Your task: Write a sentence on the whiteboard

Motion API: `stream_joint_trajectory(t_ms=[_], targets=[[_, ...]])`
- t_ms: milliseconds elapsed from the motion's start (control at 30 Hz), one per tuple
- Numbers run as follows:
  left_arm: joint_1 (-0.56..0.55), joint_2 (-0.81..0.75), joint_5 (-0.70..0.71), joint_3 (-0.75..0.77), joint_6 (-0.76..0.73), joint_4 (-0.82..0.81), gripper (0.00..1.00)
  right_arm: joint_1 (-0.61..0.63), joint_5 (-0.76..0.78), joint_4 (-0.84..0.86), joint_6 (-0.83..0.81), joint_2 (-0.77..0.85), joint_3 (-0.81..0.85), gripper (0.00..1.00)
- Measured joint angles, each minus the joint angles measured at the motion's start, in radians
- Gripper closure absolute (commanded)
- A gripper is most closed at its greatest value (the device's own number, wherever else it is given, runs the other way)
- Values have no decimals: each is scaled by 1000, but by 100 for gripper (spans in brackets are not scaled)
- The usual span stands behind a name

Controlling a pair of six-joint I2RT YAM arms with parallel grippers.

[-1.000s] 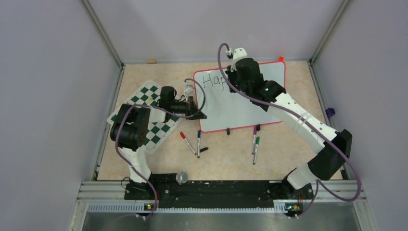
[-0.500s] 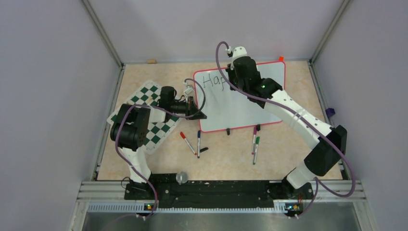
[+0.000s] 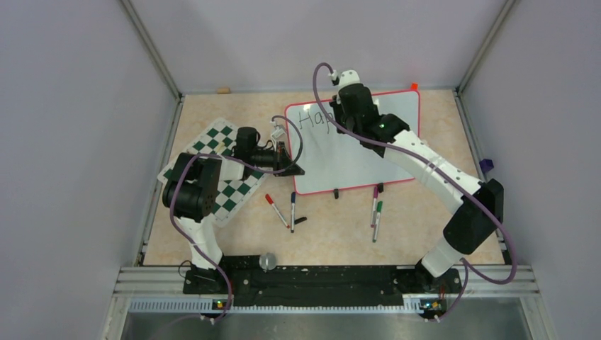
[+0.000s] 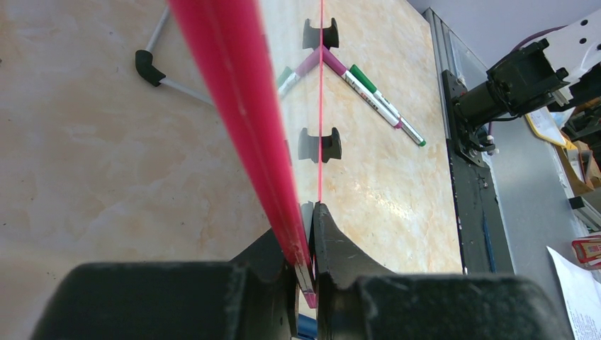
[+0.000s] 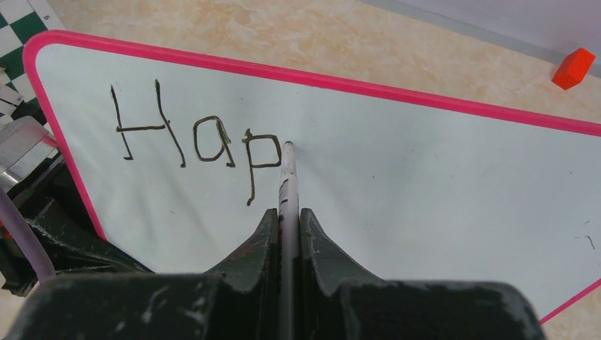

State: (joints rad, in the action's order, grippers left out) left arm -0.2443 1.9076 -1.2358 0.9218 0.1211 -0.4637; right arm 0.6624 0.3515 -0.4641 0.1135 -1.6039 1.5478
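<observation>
Nearest my bases, loose markers (image 3: 376,212) lie on the tabletop (image 3: 326,239), just short of the board's near edge. My left arm is folded tight, with its elbow raised over the chess mat (image 3: 225,198) and its forearm pointing right. The left tool (image 4: 306,237) is clenched on the red frame at the near left corner of the whiteboard (image 3: 368,156). Only that wrist view shows the board edge-on, with its two black feet (image 4: 332,145).

The whiteboard sits toward the far side of the tabletop, right of the mat. My right arm stretches diagonally across it, wrist bent down over the far left part. From above, the wrist hides the pen. The right wrist view shows the right tool (image 5: 289,227) pinching a white-bodied marker (image 5: 288,177), its tip touching the board just after the black letters "Hap". A small red block (image 5: 575,67) sits beyond the far edge.
</observation>
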Motion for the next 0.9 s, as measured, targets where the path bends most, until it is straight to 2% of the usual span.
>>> stream_joint_trajectory(t_ms=[367, 900], targets=[[0, 0, 1, 0, 1, 0, 100, 0, 3, 4, 2, -2, 1, 100], [0, 0, 2, 0, 3, 0, 100, 0, -37, -18, 38, 66, -148, 100]])
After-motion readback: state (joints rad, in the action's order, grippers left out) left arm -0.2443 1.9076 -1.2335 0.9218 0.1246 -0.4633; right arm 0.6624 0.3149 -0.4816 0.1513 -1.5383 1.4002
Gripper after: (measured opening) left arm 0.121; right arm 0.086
